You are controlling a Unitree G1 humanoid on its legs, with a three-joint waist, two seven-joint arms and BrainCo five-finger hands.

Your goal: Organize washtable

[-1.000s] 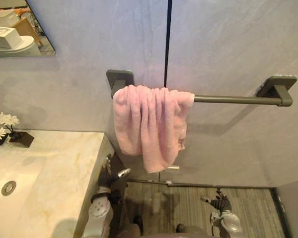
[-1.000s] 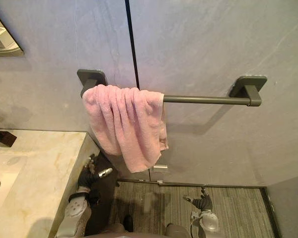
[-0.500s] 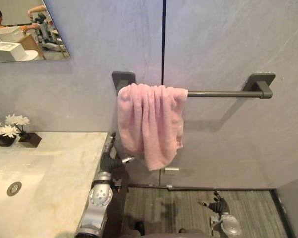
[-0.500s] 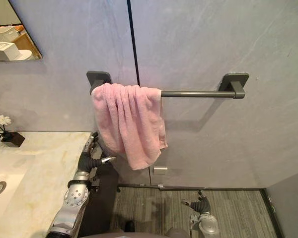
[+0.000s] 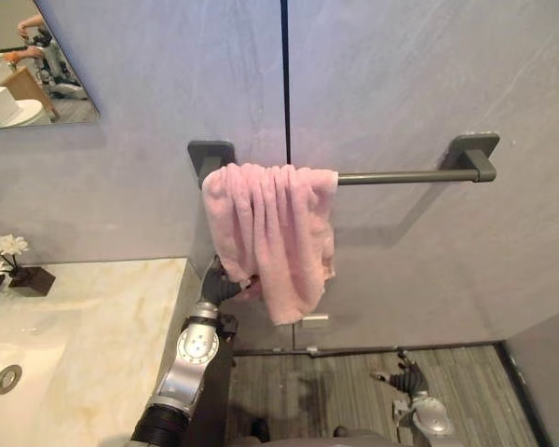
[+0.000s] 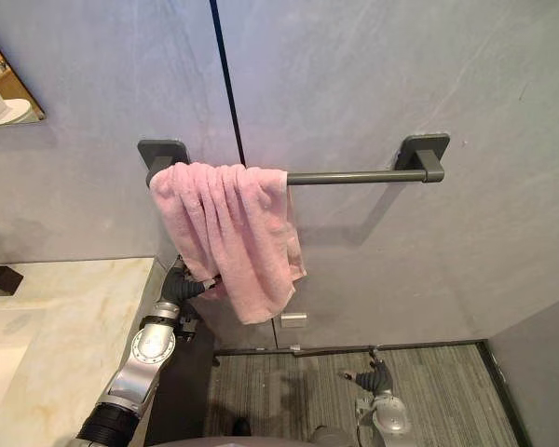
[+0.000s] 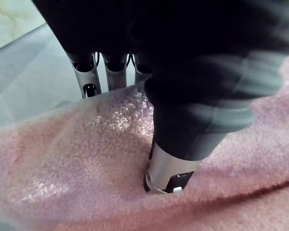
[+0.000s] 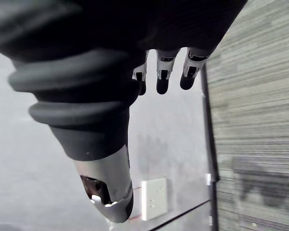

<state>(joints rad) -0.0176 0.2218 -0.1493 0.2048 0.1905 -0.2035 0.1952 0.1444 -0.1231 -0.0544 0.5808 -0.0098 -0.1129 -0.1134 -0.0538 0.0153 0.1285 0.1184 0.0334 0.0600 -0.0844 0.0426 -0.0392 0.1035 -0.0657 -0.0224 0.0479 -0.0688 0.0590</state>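
Observation:
A pink towel (image 5: 272, 233) hangs bunched over the left end of a dark grey wall bar (image 5: 401, 175). My left hand (image 5: 222, 284) reaches up beside the counter's end to the towel's lower left edge. In the left wrist view the thumb (image 7: 171, 168) presses into the towel (image 7: 86, 163) while the fingers (image 7: 89, 77) go behind the fold, so the cloth is pinched between them. My right hand (image 5: 407, 380) hangs low over the floor with its fingers (image 8: 164, 67) straight, holding nothing.
A marble counter (image 5: 102, 317) with a sink drain (image 5: 6, 378) lies at the left, with white flowers (image 5: 0, 251) in a dark holder at its back. A mirror (image 5: 28, 65) hangs above. A wall outlet (image 5: 312, 320) sits under the towel, above the striped floor (image 5: 335, 391).
My left hand has risen from the counter's end up to the towel's lower edge, and its fingers have curled onto the cloth. The camera has shifted. The right hand stays low.

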